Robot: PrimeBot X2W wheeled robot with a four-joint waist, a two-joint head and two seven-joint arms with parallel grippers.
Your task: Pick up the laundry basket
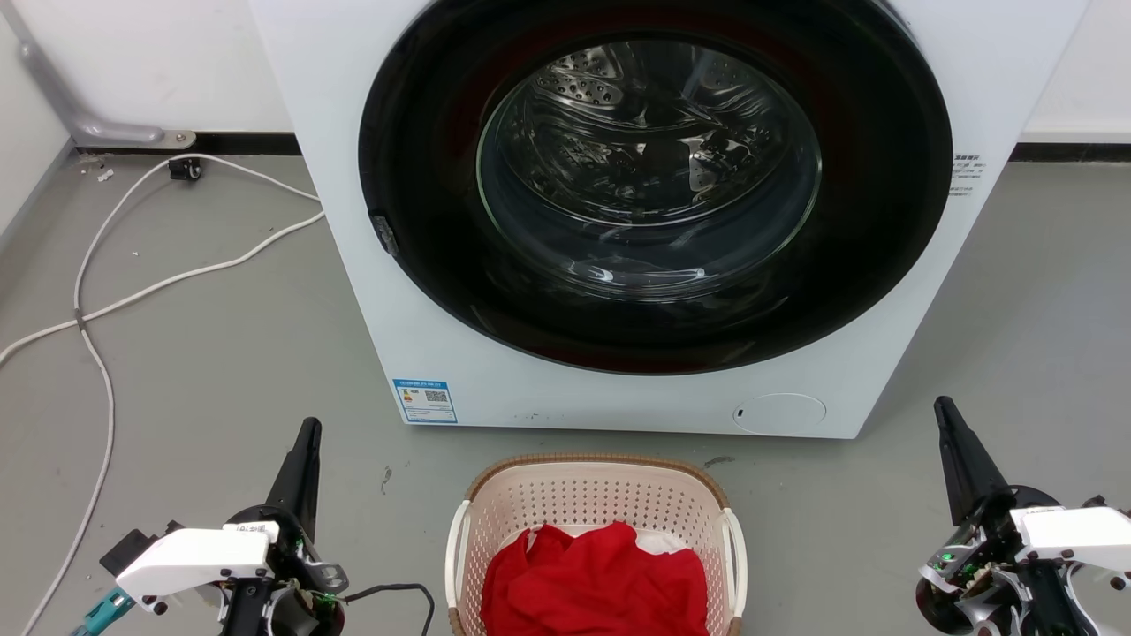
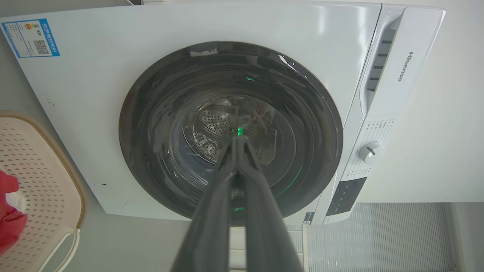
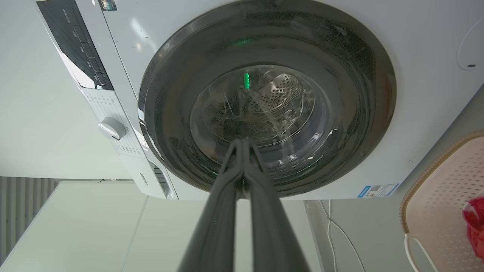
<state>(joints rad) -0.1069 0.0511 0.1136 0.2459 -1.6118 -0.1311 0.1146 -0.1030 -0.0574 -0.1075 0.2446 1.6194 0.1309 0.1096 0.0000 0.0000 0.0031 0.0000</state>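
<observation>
The laundry basket (image 1: 597, 495), pale pink-cream with perforated walls, a brown woven rim and white side handles, stands on the floor at the bottom centre, in front of the washer. Red cloth (image 1: 596, 579) lies heaped inside it, over a bit of white cloth. My left gripper (image 1: 307, 435) hovers to the basket's left, shut and empty, well clear of it. On the far side, my right gripper (image 1: 944, 413) is shut and empty too. In the left wrist view the basket (image 2: 41, 181) sits at the left edge; in the right wrist view the basket (image 3: 438, 196) sits at the right edge.
A white front-loading washer (image 1: 495, 371) with a closed dark round door (image 1: 654, 185) stands right behind the basket. White cables (image 1: 97, 309) trail over the grey floor at the left. A grey pipe (image 1: 79, 115) runs along the left wall.
</observation>
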